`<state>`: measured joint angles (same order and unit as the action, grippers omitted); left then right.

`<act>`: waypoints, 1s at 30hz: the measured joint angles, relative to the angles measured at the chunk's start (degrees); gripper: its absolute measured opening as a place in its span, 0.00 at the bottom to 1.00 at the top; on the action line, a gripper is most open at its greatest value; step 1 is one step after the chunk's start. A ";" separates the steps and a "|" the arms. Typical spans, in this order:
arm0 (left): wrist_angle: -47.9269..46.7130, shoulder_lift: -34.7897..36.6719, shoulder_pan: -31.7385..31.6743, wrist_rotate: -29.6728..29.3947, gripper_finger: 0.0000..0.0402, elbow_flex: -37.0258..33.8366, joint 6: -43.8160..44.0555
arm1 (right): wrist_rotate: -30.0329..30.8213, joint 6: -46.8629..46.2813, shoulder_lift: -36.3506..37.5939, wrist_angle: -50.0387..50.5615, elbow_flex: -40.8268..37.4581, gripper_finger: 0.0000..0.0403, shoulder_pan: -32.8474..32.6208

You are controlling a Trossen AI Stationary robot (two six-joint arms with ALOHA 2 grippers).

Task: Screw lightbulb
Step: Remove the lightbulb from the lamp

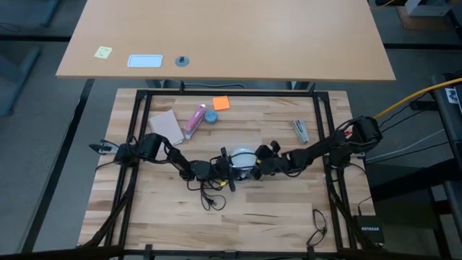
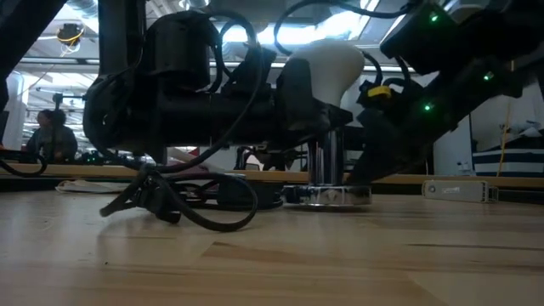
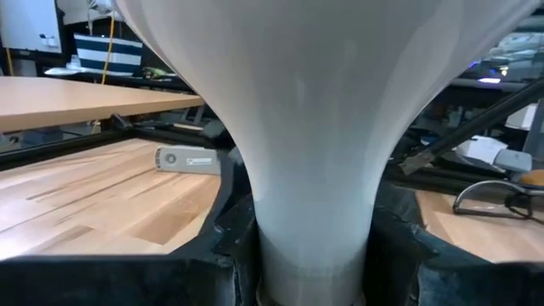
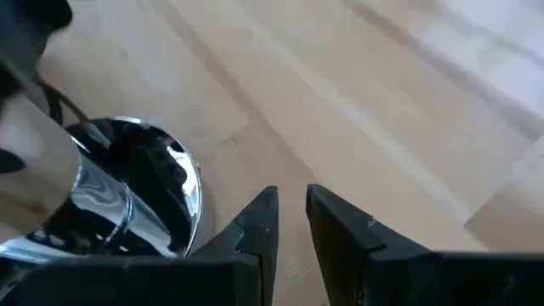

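The lightbulb point(image 2: 327, 64) stood upright on the silver lamp base point(image 2: 327, 194) near the middle of the wooden worktop point(image 1: 274, 209), its neck clamped between the left gripper's point(image 3: 310, 246) fingers. The right gripper point(image 4: 289, 223) hung just beside the base, jaws slightly apart, holding nothing. One bulb, one base, two arms. Behind the worktop stood a tan desk point(image 1: 289, 43); a person point(image 2: 53, 136) sat in the room beyond.

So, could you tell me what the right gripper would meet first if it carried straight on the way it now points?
Probably the bare wooden tabletop: the right gripper points down past the shiny lamp base, which sits to one side of its line, though depth is unclear.
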<state>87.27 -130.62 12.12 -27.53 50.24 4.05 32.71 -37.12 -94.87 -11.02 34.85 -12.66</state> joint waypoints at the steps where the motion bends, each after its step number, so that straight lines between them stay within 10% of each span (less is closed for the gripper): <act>1: 0.28 0.01 0.00 0.05 0.35 0.00 -0.01 | -1.11 0.04 0.00 0.06 0.00 0.18 0.15; 10: 0.49 0.03 -0.60 0.16 0.35 0.00 -0.61 | -9.41 -0.35 -3.20 -5.62 -0.02 0.18 -1.32; 30: -1.73 0.49 -0.96 0.60 0.35 0.11 -1.84 | -7.33 -7.56 -8.59 -15.62 -0.20 0.18 -5.29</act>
<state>85.55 -130.13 11.16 -26.93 50.35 2.21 25.38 -44.69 -103.46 -26.64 34.65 -17.96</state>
